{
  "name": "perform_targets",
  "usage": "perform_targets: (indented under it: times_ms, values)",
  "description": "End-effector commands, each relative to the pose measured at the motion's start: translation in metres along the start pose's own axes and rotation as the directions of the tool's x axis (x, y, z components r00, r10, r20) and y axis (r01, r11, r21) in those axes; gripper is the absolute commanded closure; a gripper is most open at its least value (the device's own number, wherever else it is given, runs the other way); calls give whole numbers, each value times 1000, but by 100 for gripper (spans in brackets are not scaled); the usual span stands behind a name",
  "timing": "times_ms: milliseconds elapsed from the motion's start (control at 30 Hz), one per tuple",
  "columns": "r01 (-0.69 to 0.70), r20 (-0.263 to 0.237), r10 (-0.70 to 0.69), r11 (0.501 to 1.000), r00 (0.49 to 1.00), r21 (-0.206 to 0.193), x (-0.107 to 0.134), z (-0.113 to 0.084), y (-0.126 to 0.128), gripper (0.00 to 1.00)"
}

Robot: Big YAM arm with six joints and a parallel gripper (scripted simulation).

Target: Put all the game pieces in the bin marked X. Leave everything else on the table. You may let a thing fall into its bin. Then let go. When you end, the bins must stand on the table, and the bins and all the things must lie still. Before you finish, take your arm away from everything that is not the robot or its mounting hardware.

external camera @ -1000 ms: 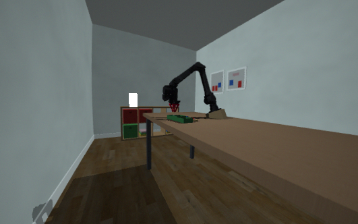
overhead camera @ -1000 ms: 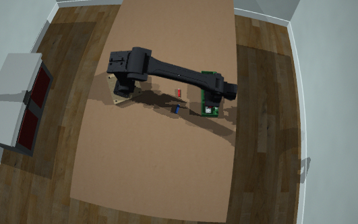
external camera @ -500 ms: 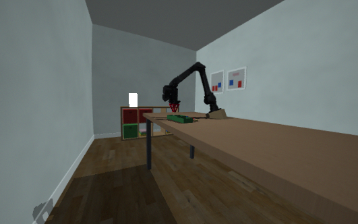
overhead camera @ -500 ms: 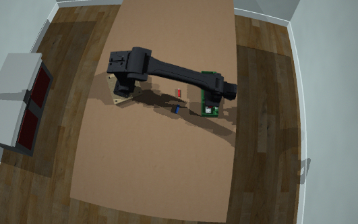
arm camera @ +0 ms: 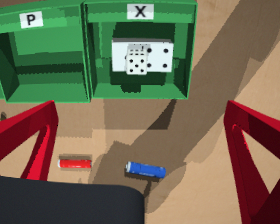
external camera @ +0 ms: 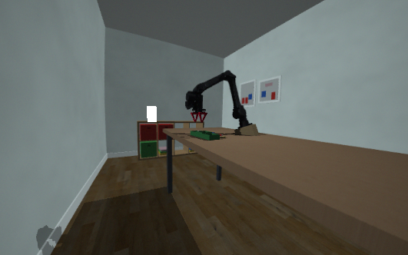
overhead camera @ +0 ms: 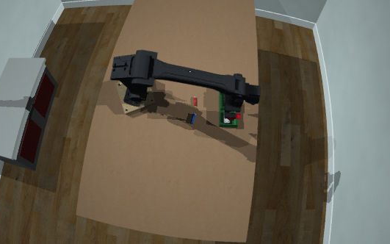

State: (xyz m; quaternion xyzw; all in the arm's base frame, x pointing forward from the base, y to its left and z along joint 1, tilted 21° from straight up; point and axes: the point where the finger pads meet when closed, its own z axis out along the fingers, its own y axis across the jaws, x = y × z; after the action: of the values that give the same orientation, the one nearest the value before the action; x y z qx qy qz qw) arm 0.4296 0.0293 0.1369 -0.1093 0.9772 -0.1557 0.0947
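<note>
The bin marked X (arm camera: pixel 191 55) (overhead camera: pixel 228 126) is green and stands upright. Inside it lies a white domino (arm camera: pixel 165 58) with black dots. A white die (arm camera: pixel 136 66) with black dots overlaps the domino and seems to rest on it. My gripper (arm camera: pixel 140 110) (external camera: pixel 199 120) is wide open, with nothing between its red fingers. It is above the green bins, clear of them. In the top view the hand partly hides the bin marked X.
A green bin marked P (arm camera: pixel 46 95) adjoins the bin marked X, with part of another beyond it. On the table, a red battery (arm camera: pixel 75 163) (overhead camera: pixel 195 101) and a blue battery (arm camera: pixel 146 170) (overhead camera: pixel 193 118) lie between the bins and the arm's base.
</note>
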Motion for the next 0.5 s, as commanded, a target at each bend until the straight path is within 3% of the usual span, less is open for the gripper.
perform_targets:
  times_ms: [0, 200, 400, 467]
  values:
    - [-22, 66, 22, 1000, 998, 2, -20, -42, -2, 0]
    - [-22, 66, 22, 1000, 998, 1, -19, -67, -2, 0]
    - [-15, 47, 15, 1000, 999, 0, -19, -75, 1, 0]
    - [-23, 68, 23, 1000, 997, -1, -18, -92, -2, 0]
